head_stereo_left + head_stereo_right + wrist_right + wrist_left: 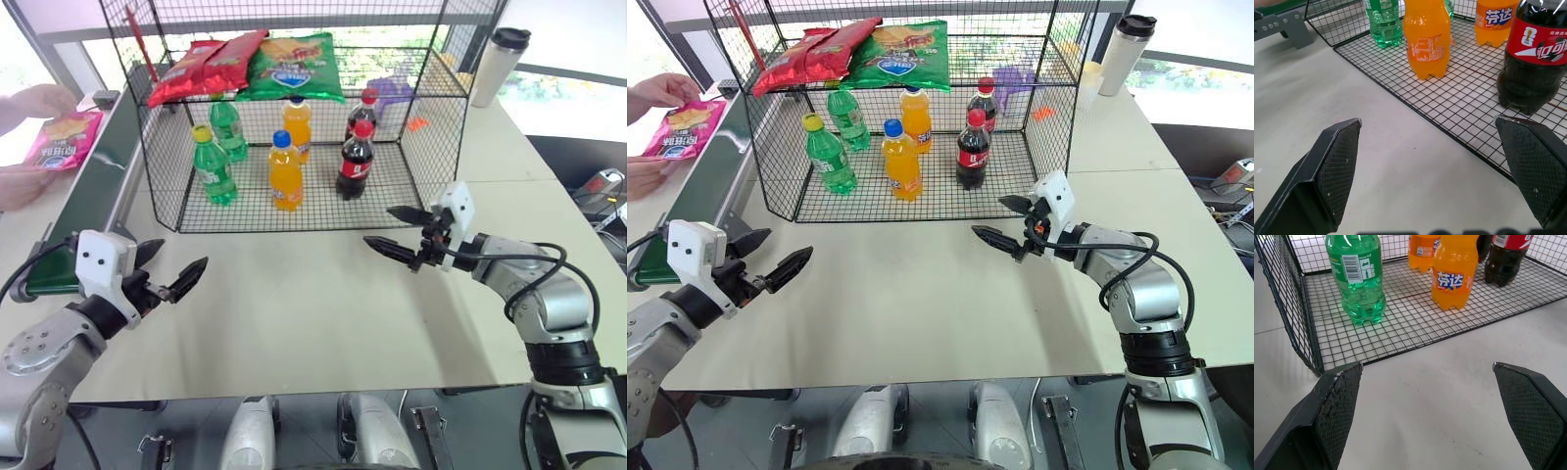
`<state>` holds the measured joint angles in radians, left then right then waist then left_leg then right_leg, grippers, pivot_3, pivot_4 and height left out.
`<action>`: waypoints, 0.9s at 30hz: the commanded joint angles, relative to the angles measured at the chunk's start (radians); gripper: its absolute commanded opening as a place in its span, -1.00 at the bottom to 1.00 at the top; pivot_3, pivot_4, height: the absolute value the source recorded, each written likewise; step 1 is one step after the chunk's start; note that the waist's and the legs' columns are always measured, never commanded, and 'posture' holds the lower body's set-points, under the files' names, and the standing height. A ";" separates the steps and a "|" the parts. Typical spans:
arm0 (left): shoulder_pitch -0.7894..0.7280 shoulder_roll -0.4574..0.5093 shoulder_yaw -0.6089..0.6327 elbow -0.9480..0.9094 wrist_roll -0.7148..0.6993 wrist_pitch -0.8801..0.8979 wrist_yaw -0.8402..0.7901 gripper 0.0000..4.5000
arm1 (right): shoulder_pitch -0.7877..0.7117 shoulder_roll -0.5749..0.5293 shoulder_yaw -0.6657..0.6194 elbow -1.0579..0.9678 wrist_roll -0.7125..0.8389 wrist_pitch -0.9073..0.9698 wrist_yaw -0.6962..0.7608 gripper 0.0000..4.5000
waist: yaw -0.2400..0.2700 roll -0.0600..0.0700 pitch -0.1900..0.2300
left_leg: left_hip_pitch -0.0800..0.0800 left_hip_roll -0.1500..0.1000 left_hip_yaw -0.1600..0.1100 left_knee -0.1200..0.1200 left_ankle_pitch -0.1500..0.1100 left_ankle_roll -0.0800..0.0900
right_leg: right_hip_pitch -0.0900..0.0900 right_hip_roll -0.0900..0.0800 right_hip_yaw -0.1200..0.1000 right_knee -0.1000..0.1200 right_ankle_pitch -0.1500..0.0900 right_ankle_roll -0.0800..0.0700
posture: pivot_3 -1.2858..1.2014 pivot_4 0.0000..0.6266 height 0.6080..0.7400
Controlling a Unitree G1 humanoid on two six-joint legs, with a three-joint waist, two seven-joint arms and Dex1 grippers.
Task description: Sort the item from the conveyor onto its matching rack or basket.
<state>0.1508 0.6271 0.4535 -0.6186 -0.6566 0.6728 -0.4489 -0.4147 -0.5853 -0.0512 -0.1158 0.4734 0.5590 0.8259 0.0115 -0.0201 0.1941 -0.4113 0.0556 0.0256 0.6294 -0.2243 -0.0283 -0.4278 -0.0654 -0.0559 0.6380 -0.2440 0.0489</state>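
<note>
The item, a magenta-pink crisp bag (65, 139), is at the far left over the dark green conveyor (96, 188), held by a person's hands (37, 99). The black wire-mesh rack (392, 181) stands at the back of the table. Red crisp bags (201, 65) and a green one (292, 67) lie on its upper shelf. My left gripper (183, 254) hovers open and empty over the table beside the conveyor's near end. My right gripper (378, 226) hangs open and empty in front of the rack's right half.
On the rack floor stand two green bottles (214, 164), two orange bottles (285, 172) and two cola bottles (355, 159). A white tumbler (500, 65) is at the back right. Bare white table lies between my grippers.
</note>
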 commanded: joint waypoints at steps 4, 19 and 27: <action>-0.018 0.011 0.010 -0.009 0.017 -0.013 0.005 0.97 | -0.010 0.007 -0.010 -0.016 -0.004 -0.026 -0.011 1.00 | 0.000 0.000 0.000 | 0.000 0.000 0.000 0.000 0.000 0.000 | 0.000 0.000 0.000 0.000 0.000 0.000 | 0.03 -0.52 1.00; -0.023 -0.003 0.005 -0.005 0.036 -0.022 0.008 0.97 | -0.021 0.019 -0.006 -0.003 -0.018 -0.033 -0.010 1.00 | 0.000 0.000 0.000 | 0.000 0.000 0.000 0.000 0.000 0.000 | 0.000 0.000 0.000 0.000 0.000 0.000 | 0.03 -0.52 1.00; -0.018 -0.016 -0.011 -0.016 0.048 -0.025 0.017 0.97 | -0.031 0.025 0.002 0.010 -0.020 -0.038 -0.004 1.00 | 0.000 0.000 0.000 | 0.000 0.000 0.000 0.000 0.000 0.000 | 0.000 0.000 0.000 0.000 0.000 0.000 | 0.03 -0.52 1.00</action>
<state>0.1306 0.6089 0.4409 -0.6079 -0.6183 0.6704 -0.4336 -0.4245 -0.5652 -0.0417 -0.0962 0.4527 0.5457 0.8166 0.0117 -0.0201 0.1941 -0.4113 0.0557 0.0256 0.6296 -0.2243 -0.0283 -0.4277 -0.0652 -0.0558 0.6381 -0.2438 0.0490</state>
